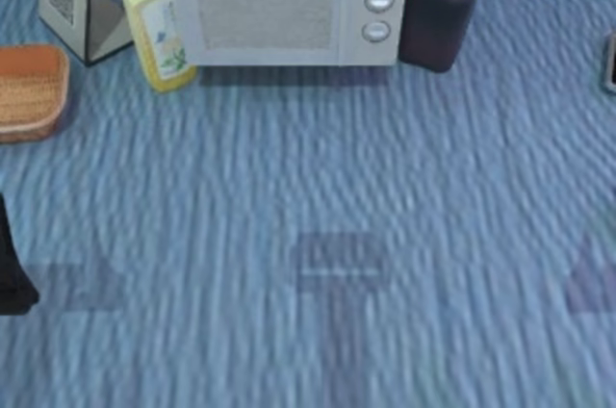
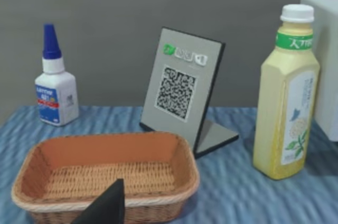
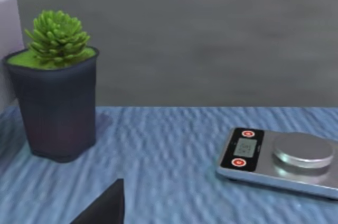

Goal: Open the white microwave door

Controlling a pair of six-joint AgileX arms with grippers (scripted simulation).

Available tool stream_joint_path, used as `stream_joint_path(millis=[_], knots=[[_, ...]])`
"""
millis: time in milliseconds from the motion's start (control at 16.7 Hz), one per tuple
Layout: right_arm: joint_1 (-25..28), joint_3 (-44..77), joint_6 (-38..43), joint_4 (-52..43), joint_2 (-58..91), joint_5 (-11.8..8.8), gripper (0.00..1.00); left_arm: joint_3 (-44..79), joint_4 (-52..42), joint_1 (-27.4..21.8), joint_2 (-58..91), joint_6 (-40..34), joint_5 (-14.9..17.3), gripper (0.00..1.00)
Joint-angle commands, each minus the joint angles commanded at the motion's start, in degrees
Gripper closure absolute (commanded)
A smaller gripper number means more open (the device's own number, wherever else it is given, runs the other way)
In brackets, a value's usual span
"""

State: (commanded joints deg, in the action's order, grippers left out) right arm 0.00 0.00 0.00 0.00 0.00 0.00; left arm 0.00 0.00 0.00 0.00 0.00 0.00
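While shut, white microwave door (image 1: 265,15), bottle (image 1: 159,28) left, potted plant (image 1: 441,4) right, end effector states apparently indiscernible.

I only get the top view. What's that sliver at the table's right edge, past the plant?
Observer: A silver kitchen scale with a round plate and two red buttons; the right wrist view shows it whole.
Operator: Anything out of my sight near the basket?
Observer: Yes, a white glue bottle with a blue cap, standing apart from the basket, farther back.
Operator: Anything in the basket?
Observer: No, it's empty.
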Motion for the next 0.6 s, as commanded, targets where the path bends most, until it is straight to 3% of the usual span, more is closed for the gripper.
stream_joint_path(millis=[300,600], knots=[[0.00,0.00,0.00,0.00,0.00,0.00,0.00,3.42,0.12,-1.87,3.56,-0.98,-1.42,0.00],[0.00,0.00,0.00,0.00,0.00,0.00,0.00,18.32,-0.51,-9.73,21.35,-4.96,-8.34,0.00]])
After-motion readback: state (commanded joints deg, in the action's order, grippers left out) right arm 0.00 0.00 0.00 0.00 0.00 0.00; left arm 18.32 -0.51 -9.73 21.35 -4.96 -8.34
